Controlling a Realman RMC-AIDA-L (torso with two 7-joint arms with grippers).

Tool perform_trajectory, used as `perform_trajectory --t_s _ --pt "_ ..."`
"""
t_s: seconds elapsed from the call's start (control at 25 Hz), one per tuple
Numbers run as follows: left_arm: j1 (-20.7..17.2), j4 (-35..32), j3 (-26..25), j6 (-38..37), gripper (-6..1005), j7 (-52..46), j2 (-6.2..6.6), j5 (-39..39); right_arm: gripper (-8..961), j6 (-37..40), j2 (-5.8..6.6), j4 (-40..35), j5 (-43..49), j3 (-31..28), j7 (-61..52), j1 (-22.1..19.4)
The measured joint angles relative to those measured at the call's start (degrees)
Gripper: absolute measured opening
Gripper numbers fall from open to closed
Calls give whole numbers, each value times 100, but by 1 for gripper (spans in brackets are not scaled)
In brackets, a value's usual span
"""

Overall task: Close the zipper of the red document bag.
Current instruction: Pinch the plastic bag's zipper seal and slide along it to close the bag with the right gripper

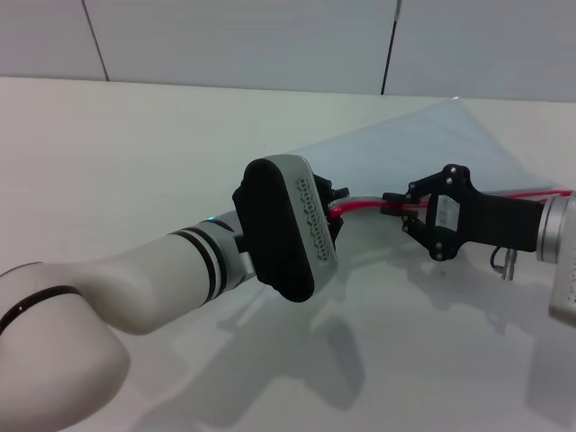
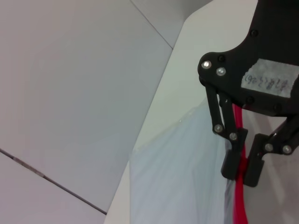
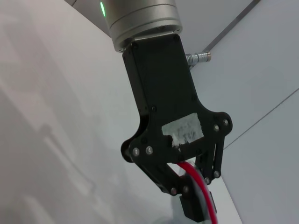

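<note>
The document bag (image 1: 432, 144), a pale blue-grey translucent pouch, is held up off the white table, sloping up to the right. The zipper (image 1: 360, 205) runs as a bright red strip along its lower edge, between both grippers and on to the right. My right gripper (image 1: 391, 205) comes in from the right and is shut on the zipper. In the left wrist view its fingers (image 2: 231, 163) pinch the zipper (image 2: 239, 200) beside the bag (image 2: 177, 177). My left gripper (image 1: 337, 209), largely hidden behind its own wrist, is shut on the zipper's left end (image 3: 192, 170). The slider tab is not visible.
The white table (image 1: 135, 144) stretches out to the left and in front. Grey wall panels (image 1: 270, 36) rise behind it. My left forearm (image 1: 135, 288) crosses the lower left of the head view, and my right wrist (image 1: 553, 234) sits at the right edge.
</note>
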State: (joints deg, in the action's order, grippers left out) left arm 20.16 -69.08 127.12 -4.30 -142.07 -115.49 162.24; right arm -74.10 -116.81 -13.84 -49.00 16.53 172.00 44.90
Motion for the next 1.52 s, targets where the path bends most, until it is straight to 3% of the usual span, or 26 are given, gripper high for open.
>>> perform_trajectory --t_s 1.0,1.52 --pt "-66 -54 24 50 153 4 29 49 129 406 46 -354 -4 -302 -4 -397" --pt "-127 -141 32 74 162 14 52 61 156 1036 56 -853 -4 -1138 -15 -743"
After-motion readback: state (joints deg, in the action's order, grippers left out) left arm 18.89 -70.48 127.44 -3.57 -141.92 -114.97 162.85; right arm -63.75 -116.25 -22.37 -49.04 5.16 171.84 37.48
